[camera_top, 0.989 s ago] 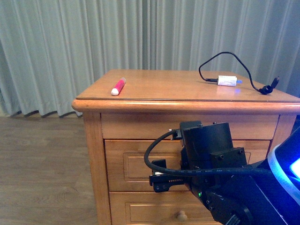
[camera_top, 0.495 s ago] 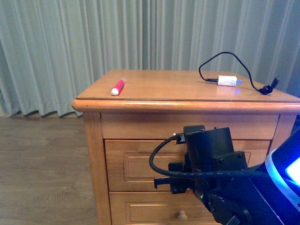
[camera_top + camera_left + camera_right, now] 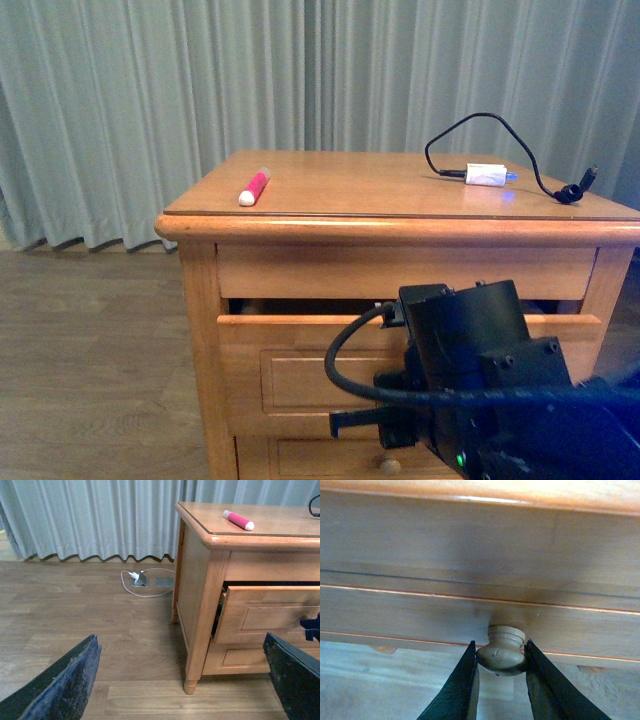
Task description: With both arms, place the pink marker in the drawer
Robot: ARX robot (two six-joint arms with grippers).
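Fingers of the right gripper [image 3: 500,649] clamp the small round wooden knob [image 3: 502,657] on the part-open honey-coloured wooden drawer [image 3: 300,372]; left gripper [image 3: 180,645] gapes wide; short pink-red marker [image 3: 254,187] lies atop the wooden nightstand [image 3: 380,185].

the front view looks from the robot's body straight at the nightstand [image 3: 200,300], from slightly above its tabletop [image 3: 400,185], with the curtain [image 3: 150,90] behind. the right arm [image 3: 480,390] fills the lower right, close to the lens. the left wrist view sits low and well off to one side, looking across the floor [image 3: 75,615] at the nightstand's corner, with the left fingers [image 3: 65,685] large before the lens. the right wrist view is very near the drawer [image 3: 395,615] front, looking down at the knob [image 3: 504,650] between the right fingers [image 3: 457,690]. front and left wrist views share the tabletop, the pink marker [image 3: 254,187] and the drawer front.
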